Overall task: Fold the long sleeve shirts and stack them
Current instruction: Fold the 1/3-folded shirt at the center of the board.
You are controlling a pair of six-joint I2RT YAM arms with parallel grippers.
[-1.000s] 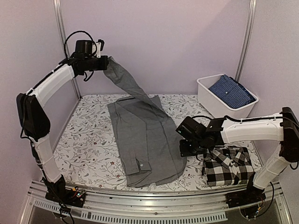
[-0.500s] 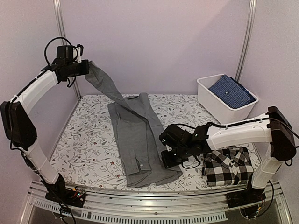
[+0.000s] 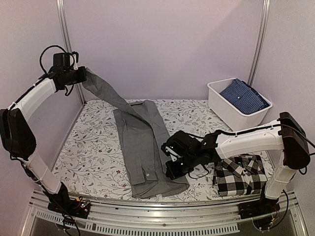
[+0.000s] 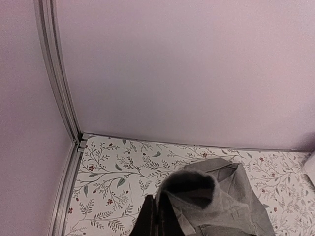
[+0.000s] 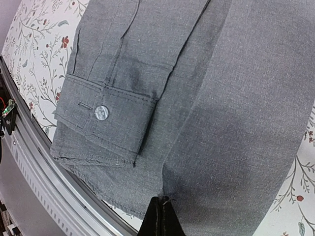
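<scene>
In the overhead view, the left end effector (image 3: 85,74) is pinching the end of one sleeve (image 3: 106,93) of the grey shirt (image 3: 147,147) and holding it high near the far left corner. The sleeve is stretching in a diagonal down to the body, which is lying lengthwise in the middle of the worktop (image 3: 88,147). The right end effector (image 3: 170,171) is clamping the shirt's near right edge low against the surface, drawing it leftward over the body together with the left arm to fold the side in. The checked shirt (image 3: 241,176), already folded, is sitting at the near right corner beside the right arm, probably waiting as the base of the stack. A white bin (image 3: 216,101) holding a blue cloth (image 3: 244,94) is standing at the far right.

In the left wrist view, the fingers are pressing together on grey cloth, with the sleeve's open end gaping just beyond them. The flower-printed cover is running back to a plain lilac wall (image 4: 172,64) and a metal post (image 4: 56,73).

In the right wrist view, the fingers are squeezing shut on the shirt's edge. The other sleeve is lying folded over the body, its cuff (image 5: 106,115) showing one button (image 5: 102,112). A metal rail (image 5: 54,196) is bordering the worktop's near edge.
</scene>
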